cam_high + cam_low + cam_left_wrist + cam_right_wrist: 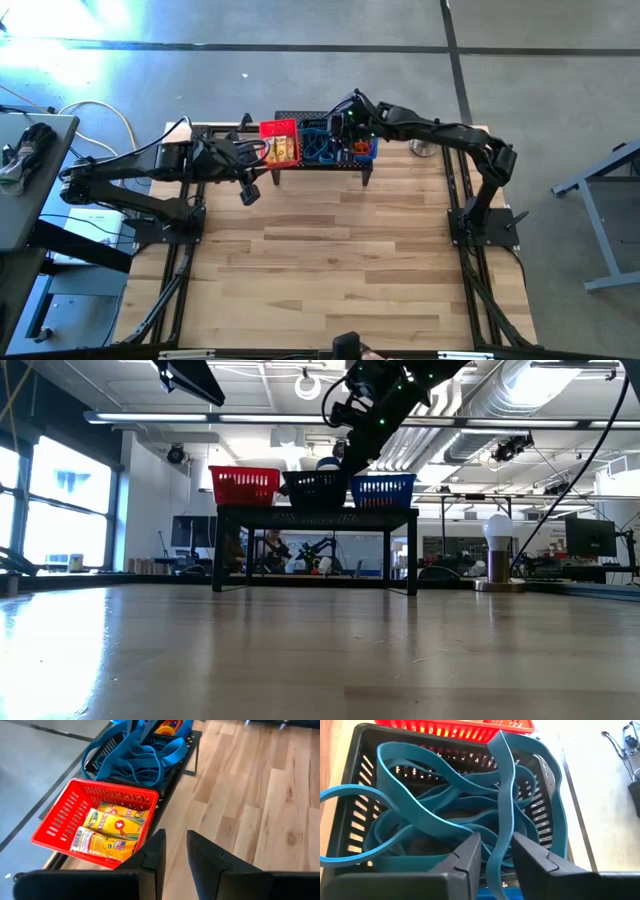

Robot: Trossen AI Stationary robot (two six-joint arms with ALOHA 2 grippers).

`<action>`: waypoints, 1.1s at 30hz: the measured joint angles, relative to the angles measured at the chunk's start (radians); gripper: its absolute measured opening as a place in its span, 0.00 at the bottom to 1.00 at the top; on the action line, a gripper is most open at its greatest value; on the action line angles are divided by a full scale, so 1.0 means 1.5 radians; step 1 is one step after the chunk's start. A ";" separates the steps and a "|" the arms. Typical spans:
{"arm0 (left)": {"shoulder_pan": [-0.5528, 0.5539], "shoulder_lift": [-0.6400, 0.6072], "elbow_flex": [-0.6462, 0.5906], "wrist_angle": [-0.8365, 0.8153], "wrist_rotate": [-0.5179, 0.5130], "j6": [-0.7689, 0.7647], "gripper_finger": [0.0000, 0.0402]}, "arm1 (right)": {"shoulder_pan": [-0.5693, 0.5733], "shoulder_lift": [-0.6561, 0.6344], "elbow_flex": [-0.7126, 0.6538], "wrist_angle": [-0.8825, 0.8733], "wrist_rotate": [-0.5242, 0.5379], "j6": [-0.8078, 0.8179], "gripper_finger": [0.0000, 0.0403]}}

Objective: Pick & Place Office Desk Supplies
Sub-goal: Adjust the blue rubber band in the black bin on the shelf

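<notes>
- Baskets stand in a row on a black mesh stand (pixel 315 515) at the far edge of the wooden surface (pixel 330 260): a red basket (pixel 95 820), a black basket (pixel 445 795) in the middle, and a blue basket (pixel 383 489).
- Teal bands (pixel 445 825) lie tangled in the black basket, some loops spilling over its rim.
- Yellow crayon boxes (pixel 107 832) lie inside the red basket.
- Right claw (pixel 495 852) hangs over the black basket with its fingers narrowly parted; one teal band strip (pixel 502 815) runs up between them, not yet pinched.
- Left claw (pixel 175 852) hovers beside the red basket, over the wood, its fingers a small gap apart and empty.
- Silver cone with a white ball (pixel 497 550) stands on the surface to the right of the stand.
</notes>
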 joint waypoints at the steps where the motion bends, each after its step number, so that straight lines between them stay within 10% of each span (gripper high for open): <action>1: -0.001 0.000 0.000 0.000 0.000 0.002 0.18 | 0.000 0.000 0.000 0.000 0.000 -0.001 0.23; 10: -0.027 0.000 0.000 -0.002 0.000 0.001 0.18 | 0.015 0.010 -0.001 0.018 0.042 -0.077 0.02; 33: -0.047 0.000 -0.005 -0.005 0.001 -0.004 0.18 | 0.109 0.009 -0.001 0.140 0.442 -0.173 0.01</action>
